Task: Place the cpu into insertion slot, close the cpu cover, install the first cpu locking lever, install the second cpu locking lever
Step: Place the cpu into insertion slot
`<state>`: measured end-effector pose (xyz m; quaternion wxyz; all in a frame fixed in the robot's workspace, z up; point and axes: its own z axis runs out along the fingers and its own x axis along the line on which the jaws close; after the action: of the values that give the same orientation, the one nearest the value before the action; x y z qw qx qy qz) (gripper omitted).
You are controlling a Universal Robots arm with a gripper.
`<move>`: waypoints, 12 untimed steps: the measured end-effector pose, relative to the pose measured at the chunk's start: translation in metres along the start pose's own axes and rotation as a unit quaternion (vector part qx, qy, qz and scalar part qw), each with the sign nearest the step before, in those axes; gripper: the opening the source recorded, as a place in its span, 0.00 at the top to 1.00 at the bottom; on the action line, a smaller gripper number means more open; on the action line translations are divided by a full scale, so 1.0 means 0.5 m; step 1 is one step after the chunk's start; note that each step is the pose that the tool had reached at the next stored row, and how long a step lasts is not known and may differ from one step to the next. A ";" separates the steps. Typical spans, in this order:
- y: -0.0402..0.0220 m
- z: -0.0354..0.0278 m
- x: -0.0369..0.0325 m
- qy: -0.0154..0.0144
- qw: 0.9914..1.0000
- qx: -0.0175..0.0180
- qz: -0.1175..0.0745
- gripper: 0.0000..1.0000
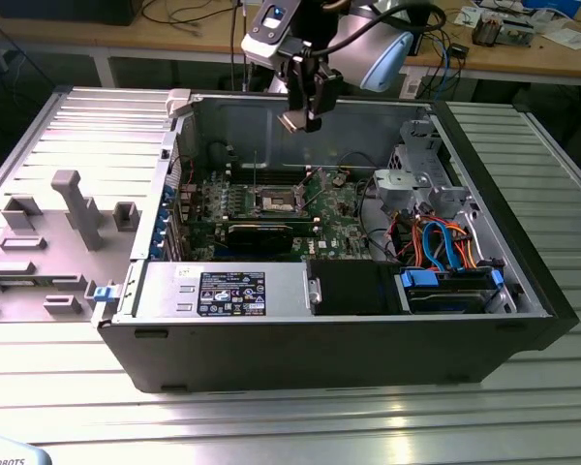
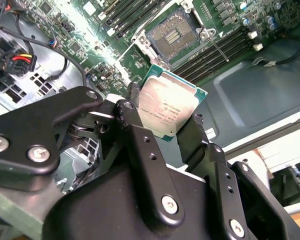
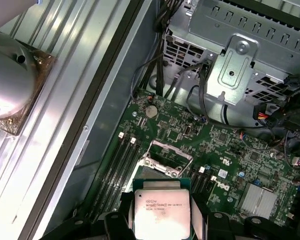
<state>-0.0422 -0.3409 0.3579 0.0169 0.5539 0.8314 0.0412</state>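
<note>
Roughly, front to back as it stands from my spot:

1. Computer case point(image 1: 320, 339): lies open on the ribbed metal table point(image 1: 271, 426), its near wall facing me.
2. Green circuit board point(image 1: 339, 218): flat on the case floor, with a long black expansion card point(image 1: 257, 232) across its near side.
3. Insertion slot point(image 1: 279, 201): a small square socket just behind that card. In the second wrist view its dark centre point(image 2: 172, 35) lies bare with nothing seated in it.
4. Gripper point(image 1: 305, 116): hangs high over the far wall of the case. In the second wrist view it point(image 2: 165, 112) is clamped on the cpu point(image 2: 170, 102), one black finger against each of two opposite edges.
5. Cpu, position: in the air and well apart from the slot. Its dull metal top shows in both wrist views, and the first wrist view has the chip point(image 3: 161, 212) with the socket point(image 3: 166, 159) just past it.

Governing relation: from the gripper the slot lies down inside the case, towards me and slightly to the exterior view's left. The chip looks tilted against the board rather than level with it.
</note>
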 end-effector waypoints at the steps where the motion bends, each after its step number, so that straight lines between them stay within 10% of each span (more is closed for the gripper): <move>1: 0.000 0.001 0.000 -0.001 1.000 0.000 0.007 0.46; 12: -0.005 0.010 0.001 -0.004 0.998 0.005 0.068 0.46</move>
<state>-0.0443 -0.3408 0.3528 0.0145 0.6096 0.7917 0.0365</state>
